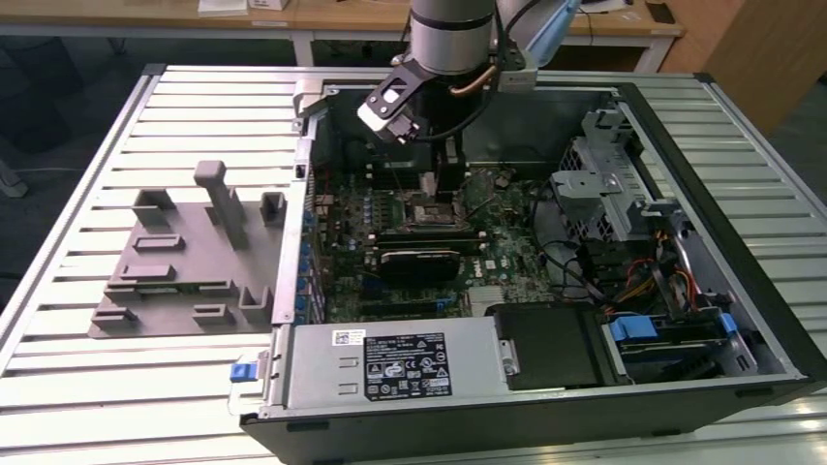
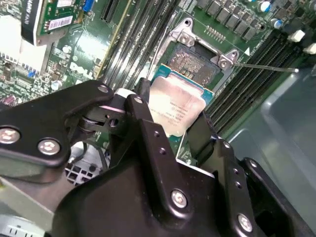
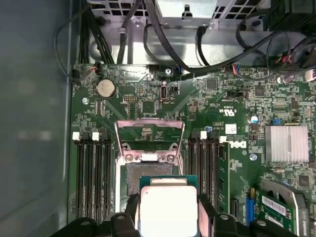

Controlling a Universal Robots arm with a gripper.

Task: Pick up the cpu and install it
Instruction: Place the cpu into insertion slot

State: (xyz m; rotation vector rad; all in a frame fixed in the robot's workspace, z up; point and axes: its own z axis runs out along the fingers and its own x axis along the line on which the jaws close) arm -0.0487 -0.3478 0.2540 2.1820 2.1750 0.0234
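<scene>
Both tool [image 3: 169,212] fingers [image 3: 132,208] tight against cpu [image 3: 168,202]

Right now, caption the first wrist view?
Black claw grips the silver-topped square cpu near the open socket on the green motherboard.

Work table: pale grey ribbed metal table top [image 1: 77,387] made of long parallel slats.
Desk: light wooden desk [image 1: 349,15] on white legs, beyond the table's far edge.
Panel: brown wooden panel [image 1: 762,48], at the exterior view's upper right.
Floor: dark blue-grey floor [image 1: 65,97], at the exterior view's left.
</scene>
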